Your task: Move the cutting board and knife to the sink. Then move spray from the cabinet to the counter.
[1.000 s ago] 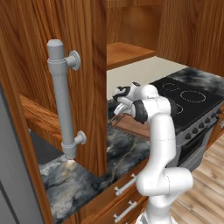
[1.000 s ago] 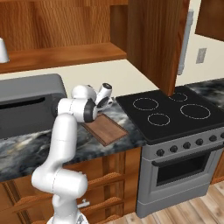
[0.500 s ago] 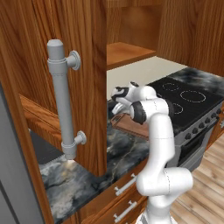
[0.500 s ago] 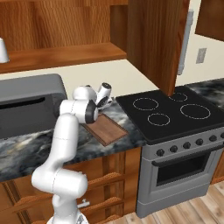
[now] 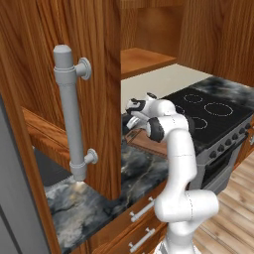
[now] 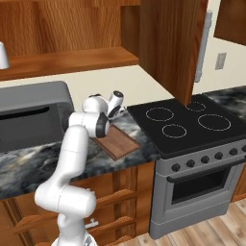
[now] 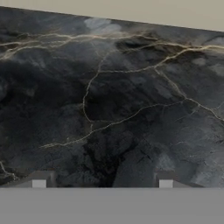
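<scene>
The brown cutting board [image 6: 115,141] lies flat on the dark marble counter [image 6: 33,161] just left of the stove; in the left base view its edge [image 5: 149,144] peeks out behind my forearm. My gripper [image 6: 117,111] hovers above the counter beyond the board's far end, near the back wall. Seen from the hand, my gripper [image 7: 103,183] is open, its fingertips [image 7: 39,181] wide apart over bare veined counter [image 7: 113,100] with nothing between them. The knife is out of view. A grey box-shaped oven is left of the arm. The white spray [image 6: 3,55] stands on the cabinet shelf [image 6: 67,60].
The open cabinet door [image 5: 74,89] with its grey bar handle [image 5: 69,114] stands close on the arm's left. A second open door [image 6: 173,43] hangs above the black stovetop [image 6: 187,120]. Wooden drawers [image 6: 115,202] run below the counter.
The hand has shifted very slightly near the back wall. The board and everything else stay where they were.
</scene>
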Robot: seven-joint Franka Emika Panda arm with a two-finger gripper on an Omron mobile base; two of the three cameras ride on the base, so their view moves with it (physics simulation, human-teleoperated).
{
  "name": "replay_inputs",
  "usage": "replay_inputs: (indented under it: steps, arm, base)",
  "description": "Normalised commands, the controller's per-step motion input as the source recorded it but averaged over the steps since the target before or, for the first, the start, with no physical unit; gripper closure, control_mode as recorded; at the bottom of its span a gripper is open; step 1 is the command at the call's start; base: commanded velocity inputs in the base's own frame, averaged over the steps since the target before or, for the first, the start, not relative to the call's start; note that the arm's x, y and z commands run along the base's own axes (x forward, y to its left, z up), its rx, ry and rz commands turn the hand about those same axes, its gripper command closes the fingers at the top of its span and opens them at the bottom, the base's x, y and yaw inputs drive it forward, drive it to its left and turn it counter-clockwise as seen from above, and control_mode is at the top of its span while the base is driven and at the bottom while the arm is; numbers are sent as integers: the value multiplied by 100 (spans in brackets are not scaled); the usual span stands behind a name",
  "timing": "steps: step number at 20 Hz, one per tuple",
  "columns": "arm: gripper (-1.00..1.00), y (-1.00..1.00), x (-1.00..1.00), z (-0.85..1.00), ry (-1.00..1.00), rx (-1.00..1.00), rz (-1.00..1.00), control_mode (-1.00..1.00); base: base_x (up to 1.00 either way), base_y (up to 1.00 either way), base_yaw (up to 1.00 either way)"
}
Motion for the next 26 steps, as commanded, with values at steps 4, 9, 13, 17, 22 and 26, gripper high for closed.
replay_inputs:
  steps: [4,9,13,17,22,26]
  arm:
    - [-100,7,14,-21,0,0,0,-100]
    - [-100,3,-2,-27,0,0,0,-100]
    - [-100,6,-35,-30,0,0,0,-100]
    - [-100,7,-47,-32,0,0,0,-100]
    - [-100,1,-50,-34,0,0,0,-100]
    - [-100,0,-52,-37,0,0,0,-100]
  base:
    - [0,0,0]
    - [0,0,0]
    - [0,0,0]
    - [0,0,0]
    - [0,0,0]
    - [0,0,0]
